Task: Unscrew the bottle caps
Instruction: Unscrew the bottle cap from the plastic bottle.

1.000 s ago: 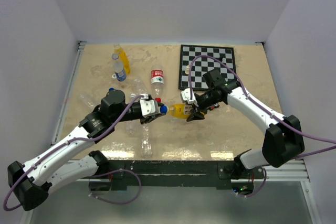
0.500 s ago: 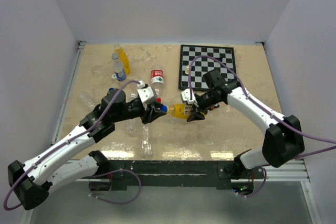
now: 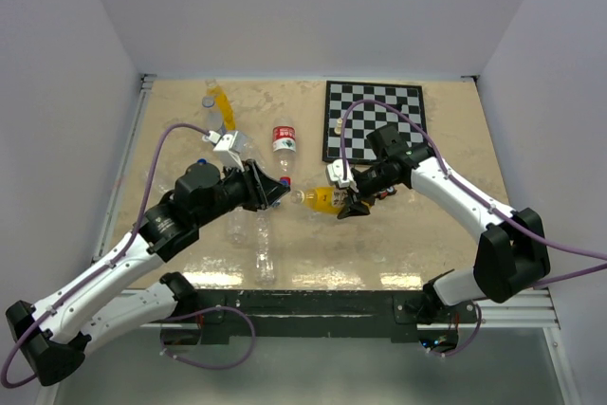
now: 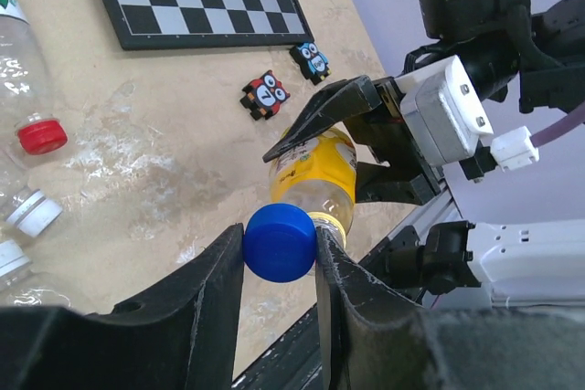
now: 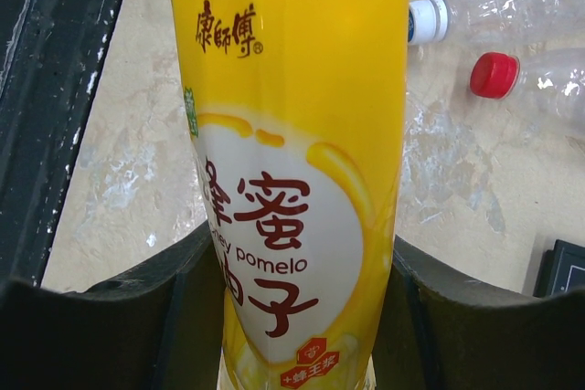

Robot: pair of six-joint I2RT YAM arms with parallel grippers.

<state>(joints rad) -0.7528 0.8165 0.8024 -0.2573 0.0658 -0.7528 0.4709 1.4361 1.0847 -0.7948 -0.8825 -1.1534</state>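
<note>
An orange-yellow bottle point(image 3: 323, 200) lies sideways above the table, its body clamped in my right gripper point(image 3: 347, 200), whose jaws press both sides of the label point(image 5: 292, 180). The neck point(image 3: 297, 196) points left and is bare. My left gripper point(image 3: 275, 191) is shut on the blue bottle cap point(image 4: 280, 242), held just in front of the neck point(image 4: 331, 224) and a little left of it in the top view. Another orange-yellow bottle point(image 3: 219, 100) and a clear one with a blue label point(image 3: 216, 125) stand at the back left.
A chessboard point(image 3: 375, 120) with a white piece point(image 3: 338, 125) lies at the back right. A red-capped bottle point(image 3: 285, 139) lies mid-table, and clear unlabelled bottles point(image 3: 261, 244) lie under my left arm. Two small owl figures point(image 4: 265, 95) sit near the board.
My left gripper closed on the blue cap, its wrist turned, and it drew back to the left. The cap has left the bottle's neck. The right arm and bottle stayed still.
</note>
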